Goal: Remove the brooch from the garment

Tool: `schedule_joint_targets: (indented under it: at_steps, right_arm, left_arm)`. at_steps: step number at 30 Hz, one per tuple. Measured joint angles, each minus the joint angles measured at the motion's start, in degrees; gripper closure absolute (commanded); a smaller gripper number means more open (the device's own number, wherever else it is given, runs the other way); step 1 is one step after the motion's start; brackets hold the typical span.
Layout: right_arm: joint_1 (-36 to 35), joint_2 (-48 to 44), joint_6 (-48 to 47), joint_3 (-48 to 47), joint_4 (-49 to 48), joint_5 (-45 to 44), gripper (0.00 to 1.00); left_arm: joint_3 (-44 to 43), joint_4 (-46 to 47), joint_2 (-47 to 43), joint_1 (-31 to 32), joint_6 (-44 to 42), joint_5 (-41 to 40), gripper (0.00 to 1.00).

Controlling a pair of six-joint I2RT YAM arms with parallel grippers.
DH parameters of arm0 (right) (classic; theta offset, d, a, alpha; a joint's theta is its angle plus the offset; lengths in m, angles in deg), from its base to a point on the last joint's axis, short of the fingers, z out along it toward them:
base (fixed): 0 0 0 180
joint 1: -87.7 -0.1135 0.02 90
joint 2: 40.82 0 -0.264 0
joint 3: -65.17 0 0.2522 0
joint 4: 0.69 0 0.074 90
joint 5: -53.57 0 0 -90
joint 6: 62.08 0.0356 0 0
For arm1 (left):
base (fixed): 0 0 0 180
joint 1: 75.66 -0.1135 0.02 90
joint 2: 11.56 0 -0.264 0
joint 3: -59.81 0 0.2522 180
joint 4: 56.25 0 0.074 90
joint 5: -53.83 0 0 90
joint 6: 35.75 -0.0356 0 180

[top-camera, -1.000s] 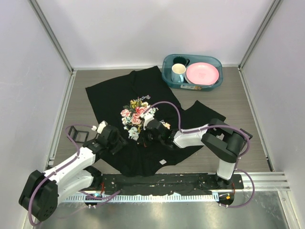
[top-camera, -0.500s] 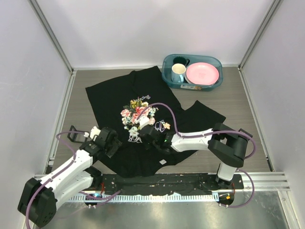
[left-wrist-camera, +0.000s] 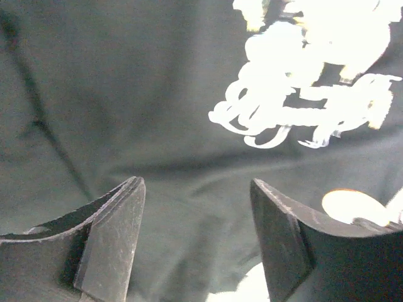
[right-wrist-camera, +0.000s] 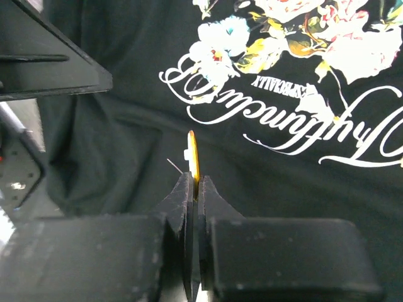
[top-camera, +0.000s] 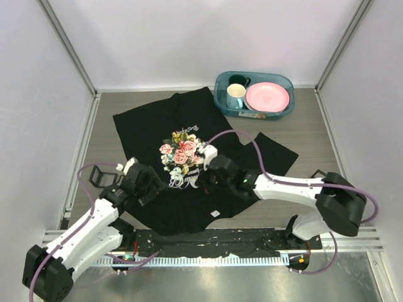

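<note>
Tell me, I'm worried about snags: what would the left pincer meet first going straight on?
Probably the garment, its black cloth just short of the white lettering; nothing else shows ahead of the open left pincer, though depth is unclear.

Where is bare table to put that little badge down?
The tabletop is bare right of the garment, in front of the blue tub, and far left beside its sleeve. Crowded: the middle, around left gripper and right gripper.
</note>
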Motion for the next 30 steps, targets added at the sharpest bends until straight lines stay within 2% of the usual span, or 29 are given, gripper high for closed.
schedule_joint_targets:
  at_steps: [2,5,11,16,20,26,30]
  right_arm:
    - [3.78,-3.28,1.68,2.23,-1.18,6.47,0.99]
    - [10.03,-7.48,4.59,5.55,-3.23,16.26,0.99]
    - [20.5,-17.0,13.79,12.17,-8.92,34.32,0.99]
    - [21.4,-22.93,19.71,12.44,-12.92,41.66,0.99]
    - [21.42,-23.8,23.23,12.44,-17.64,45.31,0.99]
    - [21.42,-22.95,25.62,12.39,-20.37,48.68,0.99]
    - [21.42,-21.88,27.06,12.31,-22.27,49.7,0.99]
  left_arm:
    - [-1.73,1.07,-1.86,0.0,-3.15,2.82,0.18]
    - [-4.07,4.81,-6.27,-0.02,-7.82,8.07,0.16]
    - [-5.25,16.63,-11.23,-0.04,-12.02,20.31,0.22]
    - [-4.79,28.17,-6.67,-0.02,-10.84,31.17,0.27]
    - [-3.08,39.23,-1.42,-0.02,-8.13,38.6,0.37]
    - [-0.92,51.39,-0.76,-0.02,-3.85,44.39,0.43]
    - [-0.92,55.39,-0.46,-0.02,-2.64,46.56,0.49]
